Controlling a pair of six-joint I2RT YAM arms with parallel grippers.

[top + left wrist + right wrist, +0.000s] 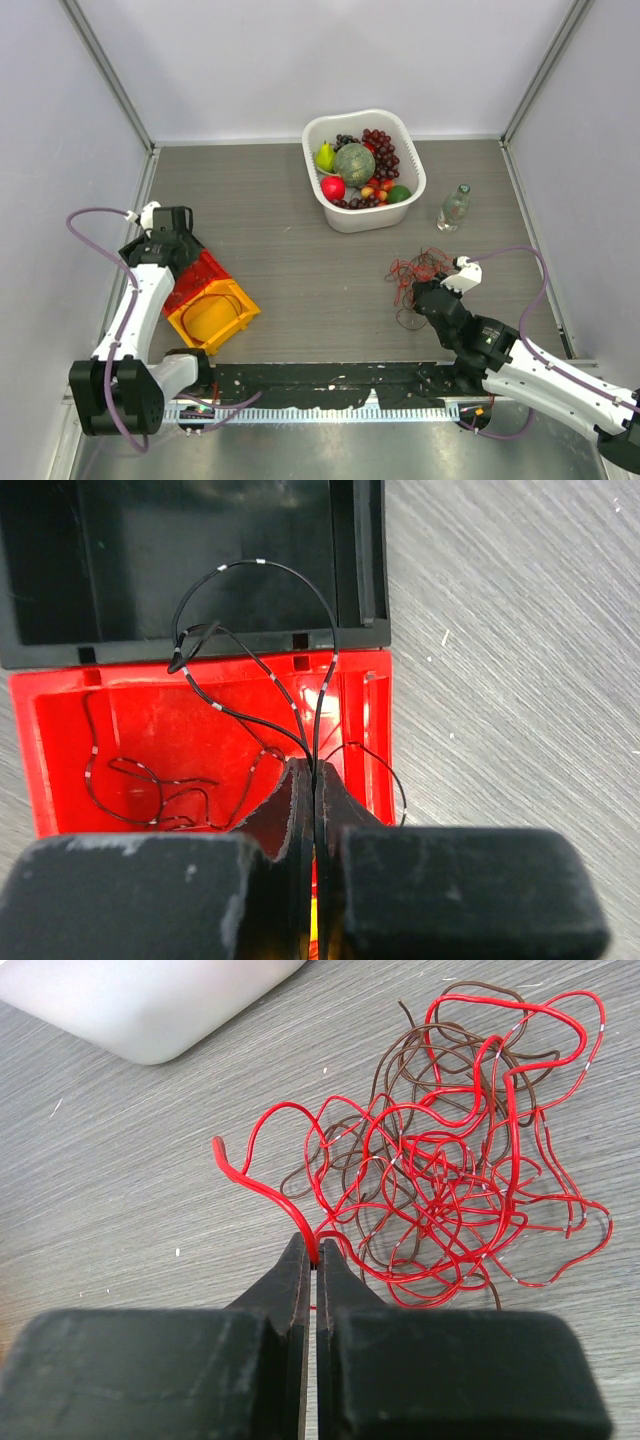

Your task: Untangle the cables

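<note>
Left pincer [315, 772] clamped shut on black wire [258, 562] over red bin [60, 730]; only the wrist view shows it. Right pincer [315, 1248] shut, pinching red wire [265, 1192] at edge of tangle [450, 1180] on bench [120, 1160].

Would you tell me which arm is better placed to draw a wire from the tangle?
Right: the right tool grips a red cable in the tangle; the left tool holds a black cable over the red bin.
</note>
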